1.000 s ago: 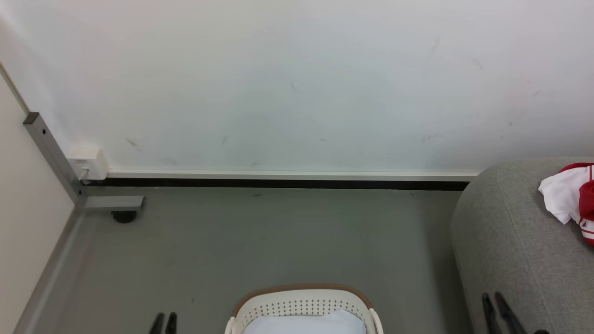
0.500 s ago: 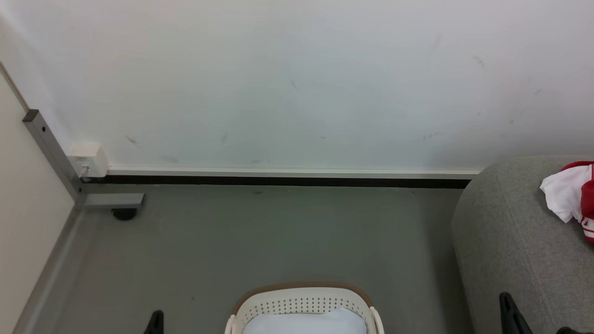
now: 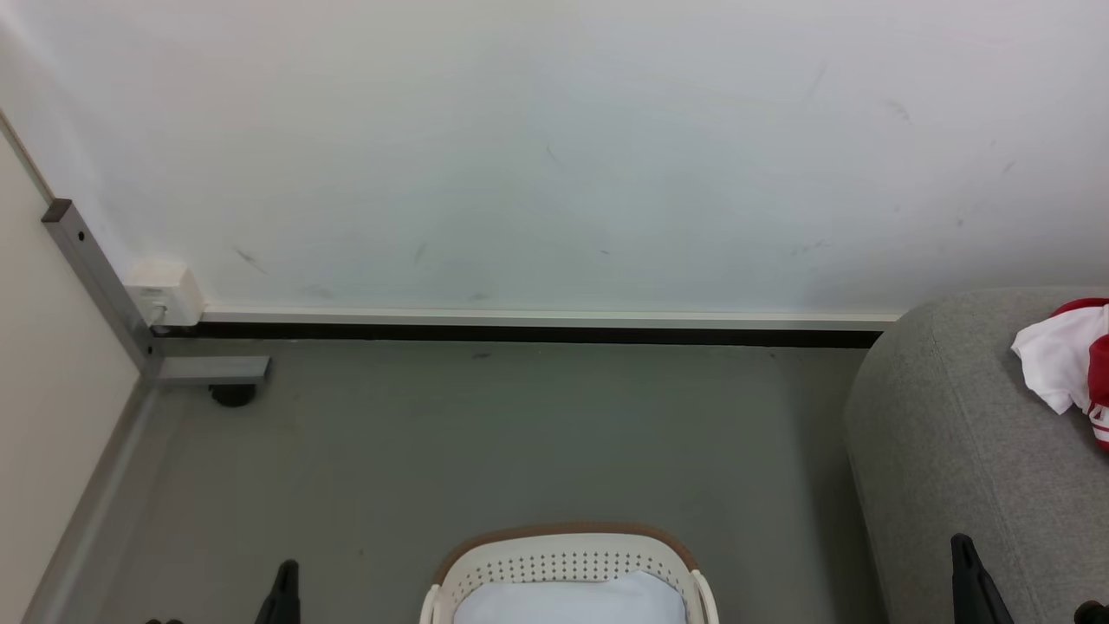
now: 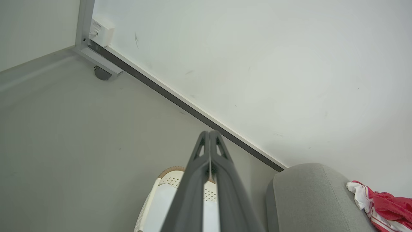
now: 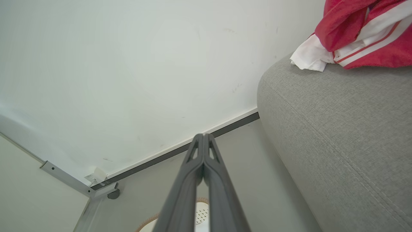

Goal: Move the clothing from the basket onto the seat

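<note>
Crumpled red-and-white striped clothing (image 5: 363,35) lies on the grey seat (image 5: 338,135).

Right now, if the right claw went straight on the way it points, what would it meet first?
Probably the white wall, low down near its dark skirting strip. The shut right claw aims clear of the seat. Depth is unclear.

Each claw (image 4: 209,132) has 2 slim dark-grey fingers (image 4: 190,193).

Closed left pincer (image 4: 209,132) hangs above the basket (image 4: 167,174), beside the seat (image 4: 309,196).
</note>
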Motion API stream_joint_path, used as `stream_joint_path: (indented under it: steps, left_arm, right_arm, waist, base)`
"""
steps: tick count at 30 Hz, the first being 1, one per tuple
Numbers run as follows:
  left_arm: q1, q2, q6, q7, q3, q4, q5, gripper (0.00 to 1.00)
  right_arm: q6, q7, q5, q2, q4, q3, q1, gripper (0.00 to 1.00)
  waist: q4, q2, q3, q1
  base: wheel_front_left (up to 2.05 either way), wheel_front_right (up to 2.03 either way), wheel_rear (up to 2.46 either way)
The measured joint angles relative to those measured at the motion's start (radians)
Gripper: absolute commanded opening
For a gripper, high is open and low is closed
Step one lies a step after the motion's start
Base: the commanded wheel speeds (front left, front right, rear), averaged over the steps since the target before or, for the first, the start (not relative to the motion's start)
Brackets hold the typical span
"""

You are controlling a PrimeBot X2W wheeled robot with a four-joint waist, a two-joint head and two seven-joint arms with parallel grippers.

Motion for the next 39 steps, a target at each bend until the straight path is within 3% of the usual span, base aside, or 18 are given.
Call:
stream_joint_path:
  steps: [39]
  left_arm:
    - [-0.083, -0.036, -0.045, 0.124, 0.079, 0.010, -0.444, 0.00]
  right_arm:
    - [0.000, 0.124, 0.489, -0.003, -0.022, -0.038, -0.061, 0.00]
  waist:
    - [0.007, 0.0000, 0.021, 0.0000]
  base:
    - [0.00, 0.00, 0.00]
